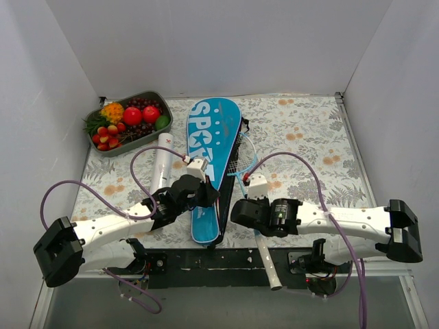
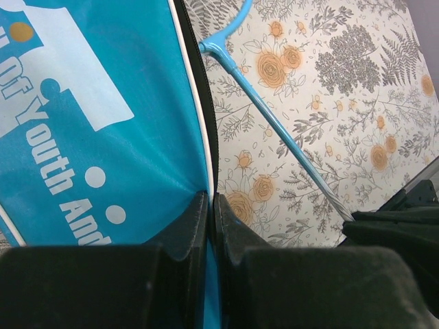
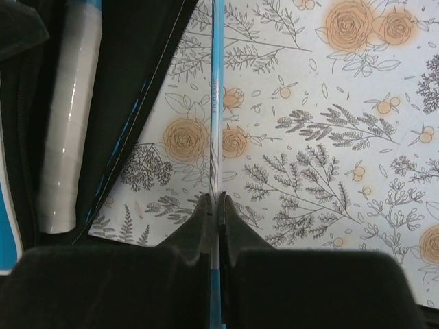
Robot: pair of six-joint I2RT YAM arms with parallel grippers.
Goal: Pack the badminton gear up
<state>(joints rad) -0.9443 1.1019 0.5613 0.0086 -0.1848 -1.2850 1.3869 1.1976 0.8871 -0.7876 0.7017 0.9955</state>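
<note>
— Blue bag [image 1: 206,147] first: where does it lie?
— Mid-counter [image 1: 309,137], lengthwise, with the wide end away from the arms and white "SPORT" lettering facing up. The left tool [image 2: 211,200] is closed tight on the edge that faces the racket, near the narrow end. Blue fabric is pinched between its fingers.
— And the rackets?
— One racket [image 1: 241,156] lies just right of the bag. Its head meets the bag's edge, but I cannot tell whether it rests against it or under it. Its thin light-blue shaft [image 3: 217,103] runs straight into the right tool [image 3: 217,200], which is clamped on it with no gap showing. Beside that, a white-wrapped handle [image 3: 62,137] lies in the bag's black opening.
— What else is there?
— A white tube [image 1: 162,161] lies near the bag's left side. A grey tray [image 1: 140,95] of fruit sits in the far left corner.
</note>
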